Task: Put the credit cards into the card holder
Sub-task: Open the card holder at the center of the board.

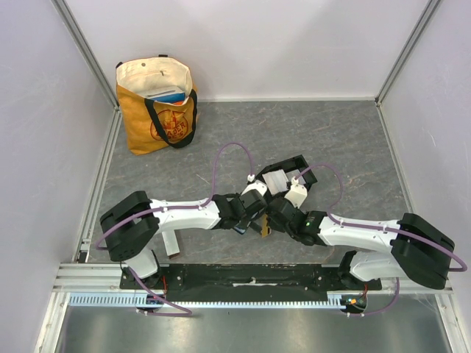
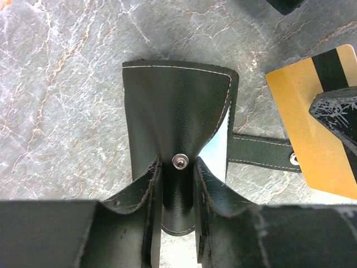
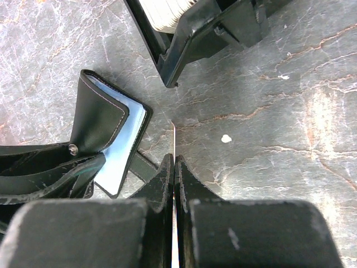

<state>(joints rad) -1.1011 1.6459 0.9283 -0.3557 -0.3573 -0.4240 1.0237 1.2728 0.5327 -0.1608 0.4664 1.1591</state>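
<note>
In the left wrist view my left gripper (image 2: 178, 180) is closing on the flap of a black folding wallet (image 2: 175, 106), pinching it just below its snap button. Pale blue sleeves show inside the wallet. To the right, the orange-gold credit card (image 2: 315, 128) hangs in my right gripper (image 3: 174, 166), which is shut on it; in the right wrist view that card (image 3: 174, 139) shows edge on. The black card holder (image 3: 189, 39) lies beyond, with pale cards in it. From above, both grippers (image 1: 246, 217) (image 1: 268, 220) meet just in front of the card holder (image 1: 296, 160).
A yellow-and-cream tote bag (image 1: 157, 103) stands at the back left against the wall. The wallet's strap (image 2: 259, 153) lies flat on the grey marbled table (image 1: 353, 147). White walls close in the table's sides and back.
</note>
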